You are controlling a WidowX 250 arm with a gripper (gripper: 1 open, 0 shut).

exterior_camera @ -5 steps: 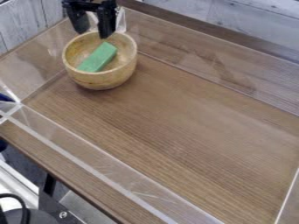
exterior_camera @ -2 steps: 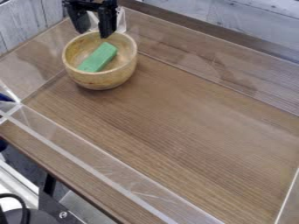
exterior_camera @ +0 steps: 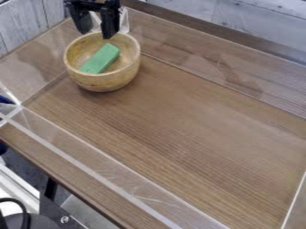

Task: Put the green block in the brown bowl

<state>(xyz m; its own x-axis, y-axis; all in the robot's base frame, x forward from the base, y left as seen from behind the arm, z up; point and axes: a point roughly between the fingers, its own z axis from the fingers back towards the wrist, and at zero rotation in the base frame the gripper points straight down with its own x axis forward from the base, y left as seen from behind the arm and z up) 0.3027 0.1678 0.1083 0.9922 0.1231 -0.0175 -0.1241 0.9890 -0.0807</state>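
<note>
Only one view is given, a camera looking down and across a wooden counter with clear plastic walls standing along its edges. No brand, label or readable writing shows anywhere in it.

At the far left corner sits the brown bowl, round, light wood, upright on the counter. The green block lies inside the bowl, flat against its tan inner surface and slanted, one end toward the far rim and the other toward the near left side. Nothing is touching the block.

Just above the bowl's far rim hangs the black gripper, pointing straight down, its fingers spread wide and empty, well clear of the block below. The rest of the counter's wood grain runs bare toward the near right.

Against the frames from a second ago and just before, nothing has changed: the gripper hangs at the same spot with the same wide spread, and the block and bowl lie exactly as they did.
</note>
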